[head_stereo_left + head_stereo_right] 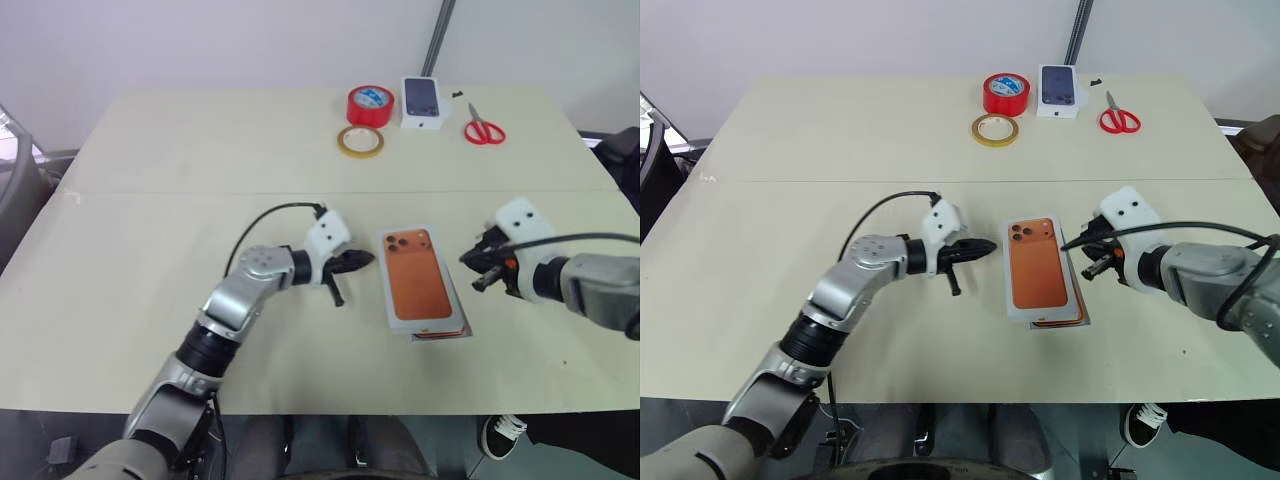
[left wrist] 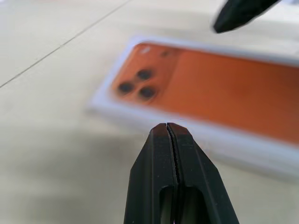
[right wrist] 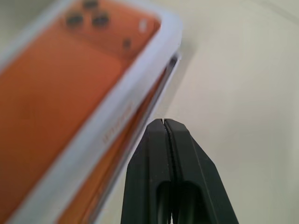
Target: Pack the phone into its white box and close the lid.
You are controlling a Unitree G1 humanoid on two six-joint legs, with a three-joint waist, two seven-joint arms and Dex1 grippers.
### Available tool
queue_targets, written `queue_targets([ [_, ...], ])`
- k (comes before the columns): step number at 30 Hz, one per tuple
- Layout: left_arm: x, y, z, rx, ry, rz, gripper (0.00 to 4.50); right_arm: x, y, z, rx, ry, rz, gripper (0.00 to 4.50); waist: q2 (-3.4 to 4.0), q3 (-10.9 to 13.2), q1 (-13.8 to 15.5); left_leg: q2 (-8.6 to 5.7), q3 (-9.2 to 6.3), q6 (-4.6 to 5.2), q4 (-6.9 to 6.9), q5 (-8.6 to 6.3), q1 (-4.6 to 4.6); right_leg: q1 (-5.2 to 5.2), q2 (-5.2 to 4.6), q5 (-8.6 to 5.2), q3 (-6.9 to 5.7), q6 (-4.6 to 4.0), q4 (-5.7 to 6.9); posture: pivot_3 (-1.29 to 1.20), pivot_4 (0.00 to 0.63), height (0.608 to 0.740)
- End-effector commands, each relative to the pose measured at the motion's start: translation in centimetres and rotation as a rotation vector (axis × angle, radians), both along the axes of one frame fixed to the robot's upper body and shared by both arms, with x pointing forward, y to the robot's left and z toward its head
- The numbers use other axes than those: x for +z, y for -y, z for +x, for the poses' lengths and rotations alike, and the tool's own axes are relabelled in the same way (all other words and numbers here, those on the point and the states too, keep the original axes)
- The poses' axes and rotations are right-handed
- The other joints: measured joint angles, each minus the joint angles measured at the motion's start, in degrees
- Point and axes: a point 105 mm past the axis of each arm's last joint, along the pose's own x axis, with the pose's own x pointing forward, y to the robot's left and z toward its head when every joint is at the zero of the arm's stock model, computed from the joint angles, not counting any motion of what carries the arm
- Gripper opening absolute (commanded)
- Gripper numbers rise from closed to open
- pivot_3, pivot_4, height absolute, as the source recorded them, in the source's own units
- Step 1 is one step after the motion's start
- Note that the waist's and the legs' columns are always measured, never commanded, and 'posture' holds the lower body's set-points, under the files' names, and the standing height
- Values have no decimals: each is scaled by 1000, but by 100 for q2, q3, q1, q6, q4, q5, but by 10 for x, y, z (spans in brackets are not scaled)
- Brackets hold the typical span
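1. left gripper (image 1: 358, 260): fingers pressed flat together, holding nothing; it sits just off the long left side of the white box (image 1: 422, 281), apart from it, pointing toward it; the left wrist view shows the closed fingertips (image 2: 168, 133) short of the box rim.
2. right gripper (image 1: 470, 259): also fully closed, empty; hovers just off the box's right side, near its far end; in the right wrist view the tips sit beside the box edge, not touching.
3. the white box: lies on the table (image 1: 150, 200) near the front edge, roughly centre, long axis running front to back, slightly skewed; between the 2 grippers.
4. the phone (image 1: 416, 273): orange surface with camera cluster at the far-left corner showing on top of the box; a second orange edge sticks out from under the box at the front-right corner; cannot tell which layer is the phone itself and which a printed lid.
5. far edge of the table: red tape roll (image 1: 369, 104), tan tape ring (image 1: 360, 141) just in front of it, small printed box (image 1: 422, 101) right of the red roll, red scissors (image 1: 484, 128) further right; all well apart from the grippers.
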Motion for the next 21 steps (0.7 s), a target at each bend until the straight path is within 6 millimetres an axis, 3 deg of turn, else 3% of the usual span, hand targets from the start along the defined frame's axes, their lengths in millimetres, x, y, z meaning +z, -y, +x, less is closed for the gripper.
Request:
queue_targets([
  [1, 1, -2, -9, -49, 2, 25, 0, 6, -6, 4, 59, 62, -47, 25, 0, 0, 10, 0, 0, 0, 0, 0, 0, 0, 0, 0, 0, 0, 0, 0, 150, 740],
  [5, -11, 8, -7, -68, 10, 80, 0, -1, -9, 7, 76, 62, -46, 25, -1, 0, 56, -3, 0, 0, 3, 0, 0, 2, -4, 0, 0, 0, 0, 0, 150, 740],
  [13, -10, 48, -8, -123, -10, 48, 0, -3, -11, 9, 102, 70, -68, 25, -2, 1, 128, -5, 0, 0, 8, 0, -1, 2, -3, 0, 0, 0, 0, 0, 150, 740],
  [21, -5, 59, -23, -206, -19, 23, 0, -3, -8, 2, 111, 69, -95, 25, -1, 0, 125, -4, 0, 0, 8, 0, -1, 2, -2, 0, 0, 0, 2, 0, 150, 740],
])
